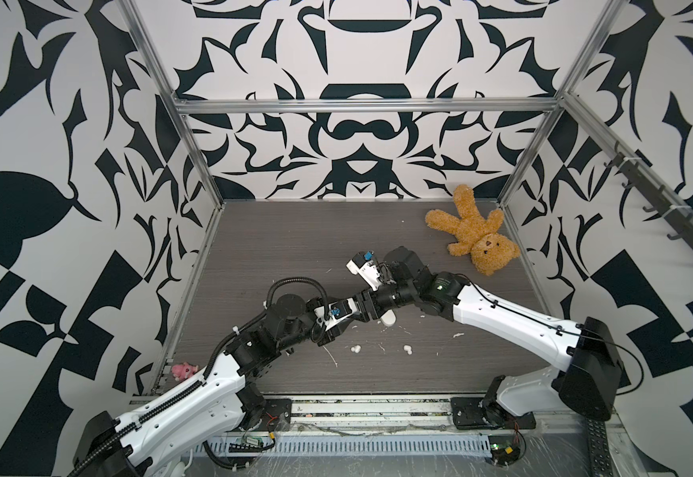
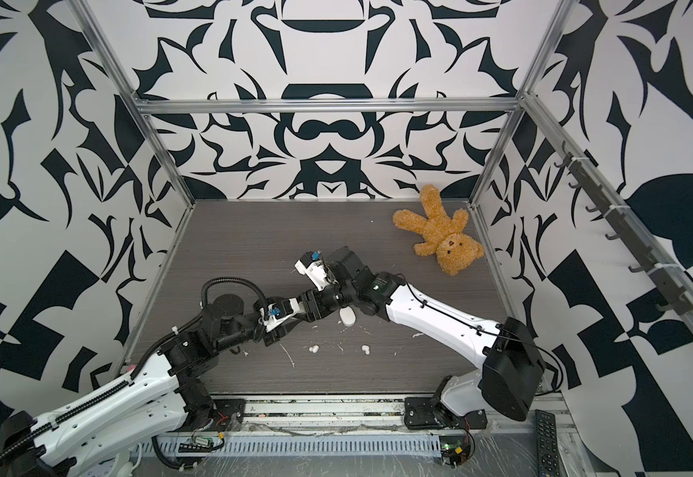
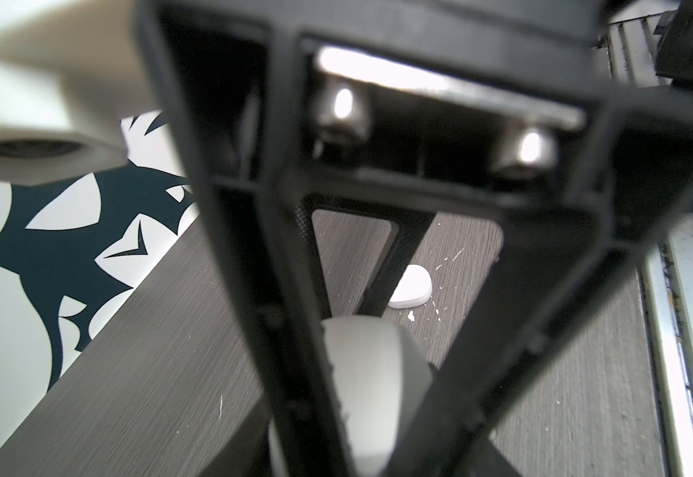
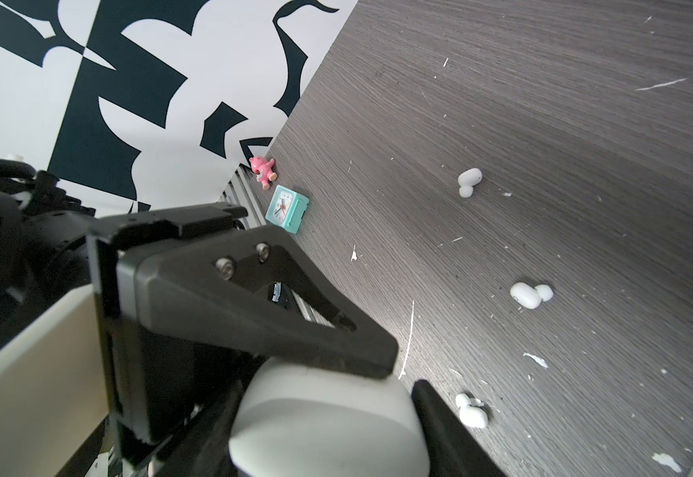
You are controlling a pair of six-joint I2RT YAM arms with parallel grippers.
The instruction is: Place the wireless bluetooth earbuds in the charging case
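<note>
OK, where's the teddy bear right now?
The teddy bear lies on its back in the far right corner of the table in both top views, head toward the right side, just beyond the forearm of the right arm.

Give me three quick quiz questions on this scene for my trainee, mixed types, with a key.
1. Count: how many earbuds lie loose on the table in the right wrist view?
2. True or false: the teddy bear lies near the table's far right corner in both top views.
3. Choose: the left hand is closed on (a) one of the earbuds, (b) a charging case, (c) the teddy bear.
Key: 1 three; 2 true; 3 b.
</note>
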